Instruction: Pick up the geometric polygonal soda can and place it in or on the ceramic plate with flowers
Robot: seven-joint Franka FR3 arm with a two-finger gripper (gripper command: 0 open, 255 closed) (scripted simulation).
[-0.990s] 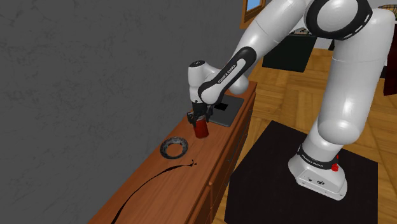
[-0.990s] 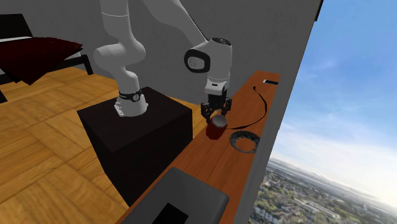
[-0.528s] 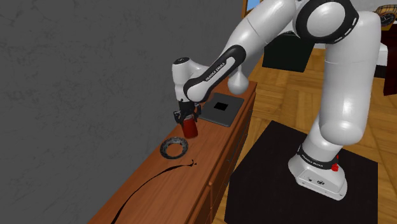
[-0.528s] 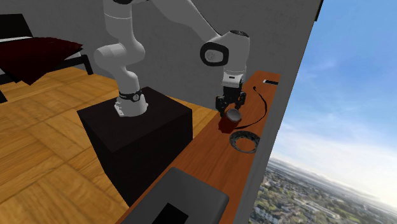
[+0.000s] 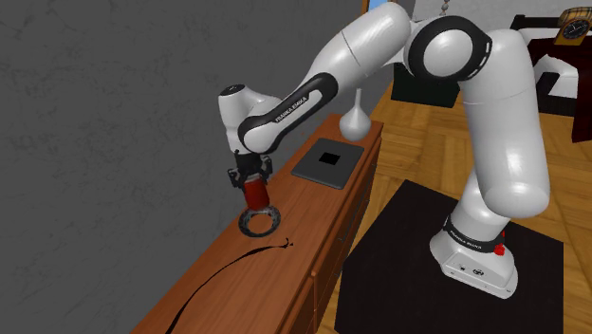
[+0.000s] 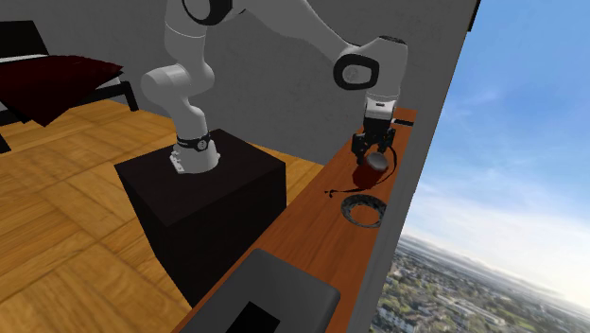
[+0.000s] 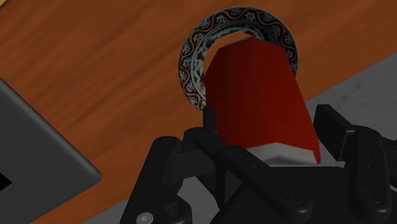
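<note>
Clasping the faceted red can point(image 7: 261, 89), the claw point(image 5: 251, 182) hangs just above the patterned plate point(image 7: 190, 58) on the counter point(image 5: 305, 228); best, I judge, to centre it over that plate, lower slowly and release only once it rests upright.

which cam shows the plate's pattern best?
Wrist view: the plate is close and its scrolled rim pattern is readable, though the red can covers part. Shoulder and second exterior views show it as a small dark ring, pattern unreadable.
</note>
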